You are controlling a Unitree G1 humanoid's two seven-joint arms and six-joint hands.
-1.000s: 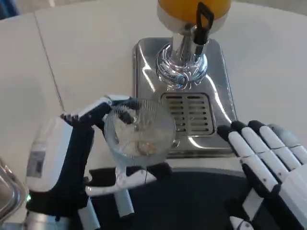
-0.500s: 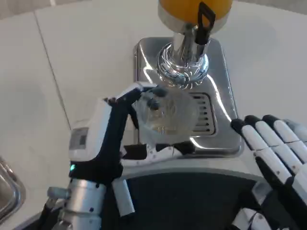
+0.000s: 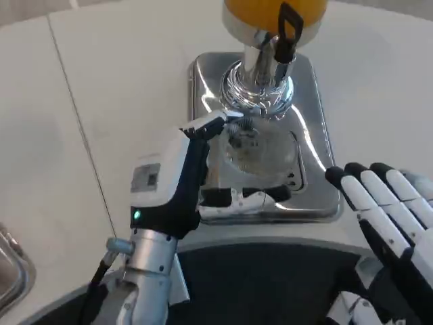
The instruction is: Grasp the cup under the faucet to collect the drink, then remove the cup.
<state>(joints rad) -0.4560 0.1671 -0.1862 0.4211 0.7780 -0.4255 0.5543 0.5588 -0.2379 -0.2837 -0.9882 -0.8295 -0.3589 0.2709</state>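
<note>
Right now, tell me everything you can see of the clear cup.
The clear cup is a see-through plastic-looking tumbler with a round rim, seen from above. It looks empty; no orange drink shows in it. The left hand holds it, fingers wrapped around its side. It sits over the slotted grille of the shiny steel drip tray, just in front of the dispenser's chrome base. Whether its bottom rests on the grille cannot be told.

I see the cup (image 3: 260, 150). It is clear, see-through plastic, and it looks empty. It is held up straight over the shiny tray (image 3: 203, 88) with the slots, right under the silver faucet (image 3: 260, 81). The faucet has a black handle on top, and orange drink fills the tank (image 3: 274, 10) above it.
</note>
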